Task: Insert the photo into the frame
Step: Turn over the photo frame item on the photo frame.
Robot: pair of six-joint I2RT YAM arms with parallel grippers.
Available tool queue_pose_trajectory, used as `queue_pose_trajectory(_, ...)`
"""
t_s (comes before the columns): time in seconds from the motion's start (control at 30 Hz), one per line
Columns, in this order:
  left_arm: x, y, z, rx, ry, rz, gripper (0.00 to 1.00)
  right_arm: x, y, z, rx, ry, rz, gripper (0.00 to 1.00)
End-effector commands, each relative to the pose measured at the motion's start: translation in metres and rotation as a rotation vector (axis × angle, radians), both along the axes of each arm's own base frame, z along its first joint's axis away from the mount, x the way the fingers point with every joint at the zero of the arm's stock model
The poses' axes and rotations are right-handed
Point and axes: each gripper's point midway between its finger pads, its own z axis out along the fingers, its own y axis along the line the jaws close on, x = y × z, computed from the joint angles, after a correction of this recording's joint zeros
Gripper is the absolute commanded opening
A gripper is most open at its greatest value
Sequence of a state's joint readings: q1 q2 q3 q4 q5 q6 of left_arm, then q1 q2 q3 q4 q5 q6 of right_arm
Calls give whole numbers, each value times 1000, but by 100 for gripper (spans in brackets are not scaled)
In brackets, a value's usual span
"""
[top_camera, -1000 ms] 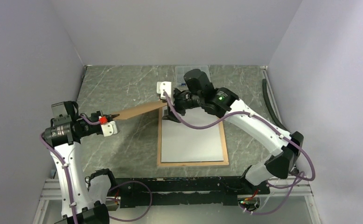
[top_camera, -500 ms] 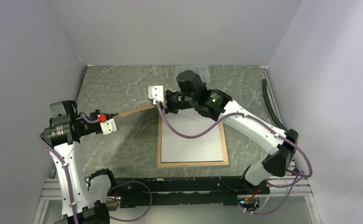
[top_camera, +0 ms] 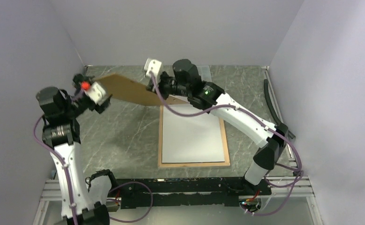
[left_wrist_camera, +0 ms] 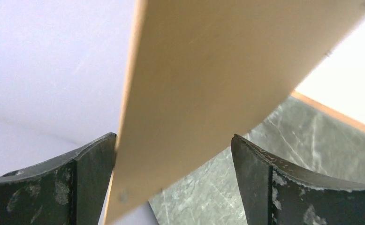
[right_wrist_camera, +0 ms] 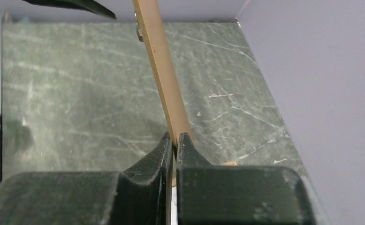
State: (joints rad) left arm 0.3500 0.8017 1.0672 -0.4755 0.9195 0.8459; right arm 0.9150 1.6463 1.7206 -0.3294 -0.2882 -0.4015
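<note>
Left wrist view: the left gripper (left_wrist_camera: 172, 140) has its fingers spread wide. The backing board (left_wrist_camera: 209, 93) slants through the gap, its edge at the inner face of one finger (left_wrist_camera: 94, 159) and apart from the other, so it is not pinched. The top view does not resolve this gap.

Right wrist view: the right gripper (right_wrist_camera: 175, 140) is clamped on the board's edge, and the board runs edge-on away from the tips.

Top view only: the frame (top_camera: 226, 140) lies back-up on the table (top_camera: 119, 136), nearer the bases than the right fingers. The photo (top_camera: 192, 138) rests inside it, white side up. The board hangs tilted in the air between both grippers.

Pose: the left arm stands upright with its wrist turned inward. The right arm is stretched diagonally to far-centre with its wrist raised.
</note>
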Motion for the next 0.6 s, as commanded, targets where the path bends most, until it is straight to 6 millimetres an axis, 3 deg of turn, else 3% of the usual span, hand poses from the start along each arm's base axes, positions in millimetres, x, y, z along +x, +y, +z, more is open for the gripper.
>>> queue_pose_trajectory(0.0, 34, 41, 48, -283, 85, 288, 95, 54, -30, 79, 295, 141, -263, 0)
queue_pose_trajectory(0.17, 48, 63, 50, -383, 161, 434, 95, 71, -53, 91, 378, 284, -339, 0)
queue_pose_trajectory(0.33, 43, 62, 60, -459, 149, 456, 95, 84, -85, 95, 496, 417, -398, 0)
queue_pose_trajectory(0.43, 46, 58, 53, -491, 231, 445, 95, 85, -109, 102, 583, 542, -385, 0)
queue_pose_trajectory(0.57, 55, 54, 22, -510, 386, 428, 95, 81, -140, 109, 658, 641, -370, 0)
